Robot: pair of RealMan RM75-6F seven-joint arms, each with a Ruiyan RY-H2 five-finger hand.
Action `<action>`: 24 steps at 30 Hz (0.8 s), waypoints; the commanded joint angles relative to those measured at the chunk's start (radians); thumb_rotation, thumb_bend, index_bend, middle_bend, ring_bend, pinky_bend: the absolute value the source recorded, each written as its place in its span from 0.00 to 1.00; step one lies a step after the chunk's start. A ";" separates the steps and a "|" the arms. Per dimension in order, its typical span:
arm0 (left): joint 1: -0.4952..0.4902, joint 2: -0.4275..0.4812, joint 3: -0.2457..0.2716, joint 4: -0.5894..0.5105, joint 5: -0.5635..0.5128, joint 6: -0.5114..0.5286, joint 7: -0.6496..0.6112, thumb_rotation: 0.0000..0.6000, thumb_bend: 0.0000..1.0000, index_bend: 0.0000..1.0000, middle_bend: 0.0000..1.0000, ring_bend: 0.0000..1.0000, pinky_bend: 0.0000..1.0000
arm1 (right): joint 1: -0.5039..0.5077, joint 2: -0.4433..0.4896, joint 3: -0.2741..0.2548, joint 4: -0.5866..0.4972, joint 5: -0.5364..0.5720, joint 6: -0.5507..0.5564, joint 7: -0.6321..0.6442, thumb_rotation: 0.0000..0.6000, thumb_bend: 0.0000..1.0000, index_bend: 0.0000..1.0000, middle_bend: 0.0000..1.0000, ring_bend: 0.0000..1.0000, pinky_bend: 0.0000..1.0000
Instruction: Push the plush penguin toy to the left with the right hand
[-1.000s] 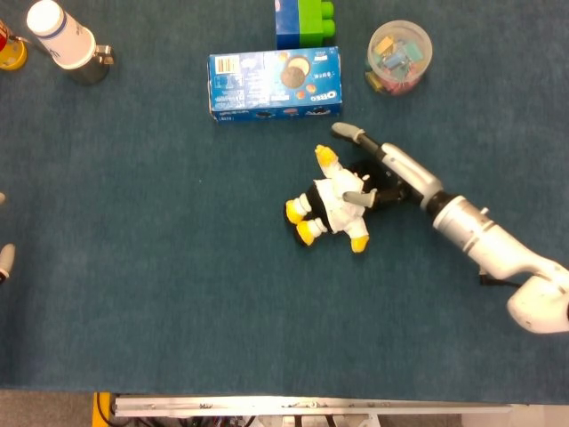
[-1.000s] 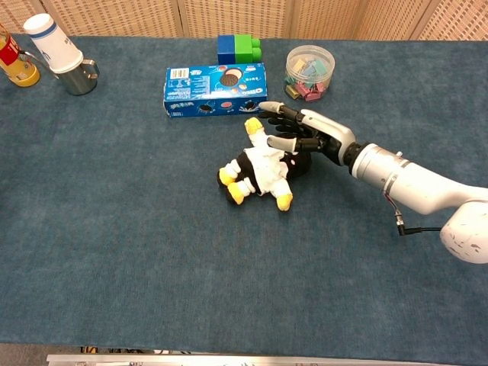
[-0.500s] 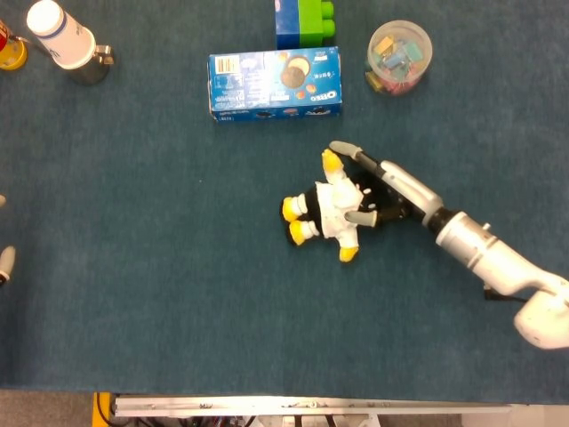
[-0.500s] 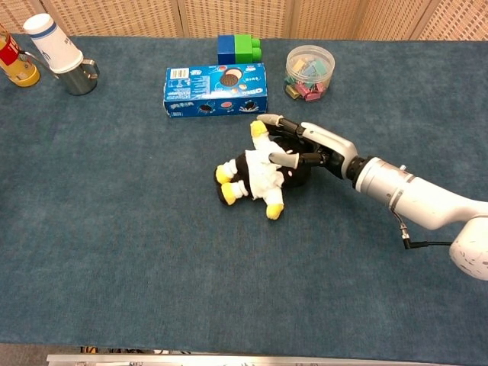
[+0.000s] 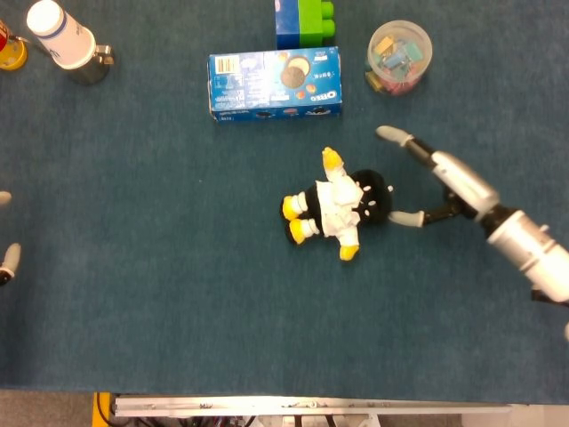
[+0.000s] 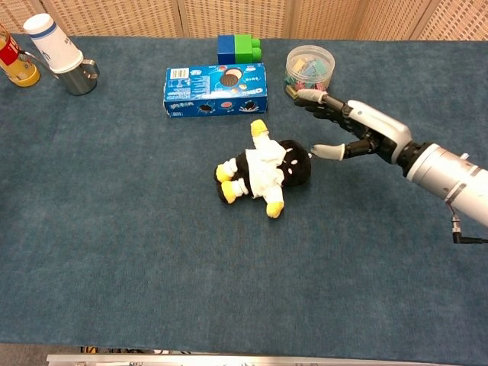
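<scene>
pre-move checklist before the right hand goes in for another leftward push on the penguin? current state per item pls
1. Right hand empty, fingers spread: ok.
2. Right hand touching the plush penguin: not ok, a gap shows in both views.
3. Hand on the penguin's right side, so a push drives it left: ok.
4. Carpet to the left of the penguin free of obstacles: ok.
5. Oreo box out of the push line: ok, it lies behind the penguin.
6. Left hand clear of the path: ok, only fingertips show at the frame edge.

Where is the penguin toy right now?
In the head view the plush penguin toy lies flat near the middle of the blue table, just below the Oreo box, with the open right hand beside it, not touching.
</scene>
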 commanded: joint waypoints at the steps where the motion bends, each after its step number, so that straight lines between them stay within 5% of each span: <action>1: -0.003 -0.003 0.001 -0.002 0.005 -0.002 0.004 1.00 0.34 0.26 0.27 0.22 0.14 | -0.064 0.133 0.006 -0.107 0.019 0.074 -0.291 0.82 0.00 0.02 0.08 0.00 0.00; 6: -0.009 -0.006 -0.004 -0.007 0.011 0.002 0.014 1.00 0.34 0.26 0.27 0.22 0.14 | -0.130 0.270 0.015 -0.218 0.054 0.138 -0.589 0.98 0.00 0.02 0.08 0.00 0.00; 12: -0.013 -0.017 -0.005 -0.004 0.025 0.012 0.033 1.00 0.34 0.26 0.27 0.22 0.14 | -0.227 0.409 0.023 -0.351 0.105 0.234 -0.863 1.00 0.00 0.02 0.08 0.00 0.00; 24: -0.028 -0.022 -0.010 -0.029 0.055 0.023 0.064 1.00 0.34 0.26 0.27 0.22 0.14 | -0.419 0.505 -0.006 -0.426 0.105 0.405 -0.929 1.00 0.00 0.01 0.08 0.00 0.00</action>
